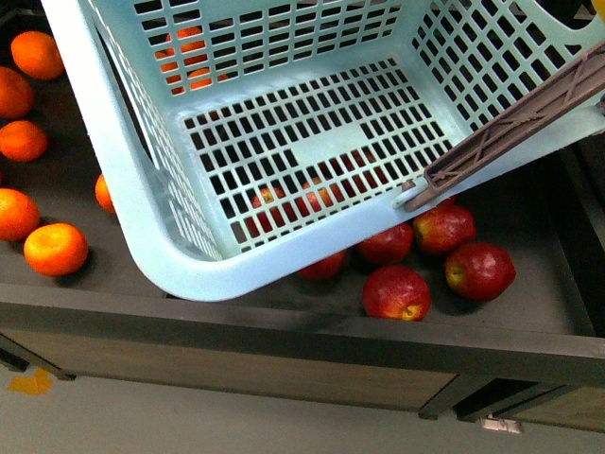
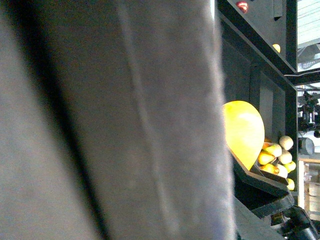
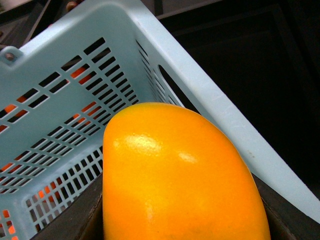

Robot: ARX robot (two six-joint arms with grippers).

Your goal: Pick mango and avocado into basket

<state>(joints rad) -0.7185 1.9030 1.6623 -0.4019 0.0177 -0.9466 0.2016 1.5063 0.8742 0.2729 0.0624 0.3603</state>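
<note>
The basket (image 1: 113, 189) is light blue with lots of little holes. In the front view it is tipped and fills most of the picture. Its brown handle (image 1: 529, 118) lies across the right corner. Under it is a dark shelf (image 1: 284, 326). Oranges (image 1: 55, 248) sit on the shelf to the left. Red apples (image 1: 397, 291) sit to the right, and some show through the holes in the basket's floor.

In the right wrist view, the mango (image 3: 175, 175) is very big and close. It is smooth and orange-yellow. The right gripper (image 3: 182, 220) holds it, with dark parts pressed on both sides of the fruit. The basket's wall is right behind the mango, and orange shows through its slots. It is hard to tell if the mango is over the basket or just beside it.

In the left wrist view, a blurry grey thing (image 2: 115, 120) blocks most of the picture. A bright yellow fruit (image 2: 243, 130) shows past it, with small fruits (image 2: 275, 157) behind. Whether the left gripper is wide or narrow cannot be told.
</note>
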